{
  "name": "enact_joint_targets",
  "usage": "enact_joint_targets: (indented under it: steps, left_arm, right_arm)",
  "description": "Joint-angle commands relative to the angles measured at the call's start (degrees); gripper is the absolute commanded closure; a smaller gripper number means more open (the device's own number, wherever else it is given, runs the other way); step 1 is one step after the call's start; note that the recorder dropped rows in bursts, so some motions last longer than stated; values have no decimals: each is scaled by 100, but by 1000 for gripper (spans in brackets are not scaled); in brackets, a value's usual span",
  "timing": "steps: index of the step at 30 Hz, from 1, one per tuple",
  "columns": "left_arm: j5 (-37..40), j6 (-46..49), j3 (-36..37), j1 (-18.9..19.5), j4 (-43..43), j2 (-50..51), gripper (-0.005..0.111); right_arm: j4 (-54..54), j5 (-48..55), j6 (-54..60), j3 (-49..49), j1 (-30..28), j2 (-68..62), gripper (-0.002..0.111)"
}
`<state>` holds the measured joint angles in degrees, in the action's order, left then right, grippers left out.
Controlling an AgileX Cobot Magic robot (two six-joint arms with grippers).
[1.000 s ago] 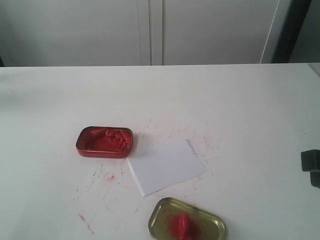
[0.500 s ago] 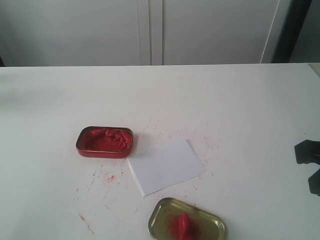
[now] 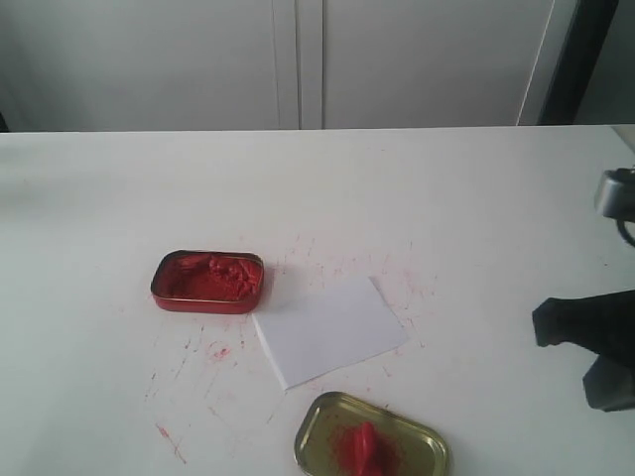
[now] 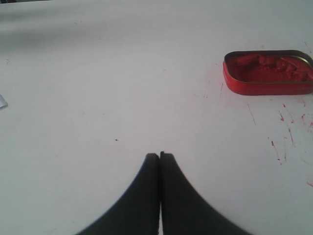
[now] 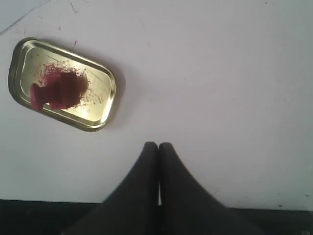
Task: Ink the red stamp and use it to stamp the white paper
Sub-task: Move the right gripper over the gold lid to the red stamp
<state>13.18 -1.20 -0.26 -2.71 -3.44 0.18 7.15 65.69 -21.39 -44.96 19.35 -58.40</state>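
Observation:
The red stamp (image 3: pixel 364 445) lies on its side in the gold tin lid (image 3: pixel 319 416) near the table's front edge; the right wrist view shows the stamp (image 5: pixel 51 91) in that lid (image 5: pixel 100 73) too. The white paper (image 3: pixel 329 330) lies blank between the lid and the red ink tin (image 3: pixel 207 281), which also shows in the left wrist view (image 4: pixel 269 73). My right gripper (image 3: pixel 544 325) enters from the right edge, well right of the lid, its fingers shut on nothing (image 5: pixel 158 145). My left gripper (image 4: pixel 159 155) is shut and empty, hidden from the exterior view.
Red ink specks and smears (image 3: pixel 220 351) dot the white table (image 3: pixel 397 198) around the tin and paper. White cabinet doors (image 3: pixel 298 59) stand behind the table. The table's near edge (image 5: pixel 49 200) runs just behind my right gripper.
My right arm has moved leftward into the exterior view, from a sliver at the right edge to a much larger dark shape. The tin, paper, lid and stamp have not moved.

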Motion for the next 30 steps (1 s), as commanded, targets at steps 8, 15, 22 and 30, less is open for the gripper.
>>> enact_joint_targets:
  steps: [8,15,22,30]
  left_arm:
    - [15,-7,26,22,-57,-18,107]
    - [15,-7,26,22,-57,-18,107]
    - [15,-7,26,22,-57,-18,107]
    - [15,-7,26,22,-57,-18,107]
  right_arm:
    - [-857,-560,-1791,-651,2252,-1410,108]
    - [-1649,-560,-2823,-1196,3353,-2291,108]
    - [-2299,-575,-3784,-1395,4096,-3056,108]
    - [-2375,-967,-4198,-1456,4284,-3659,107]
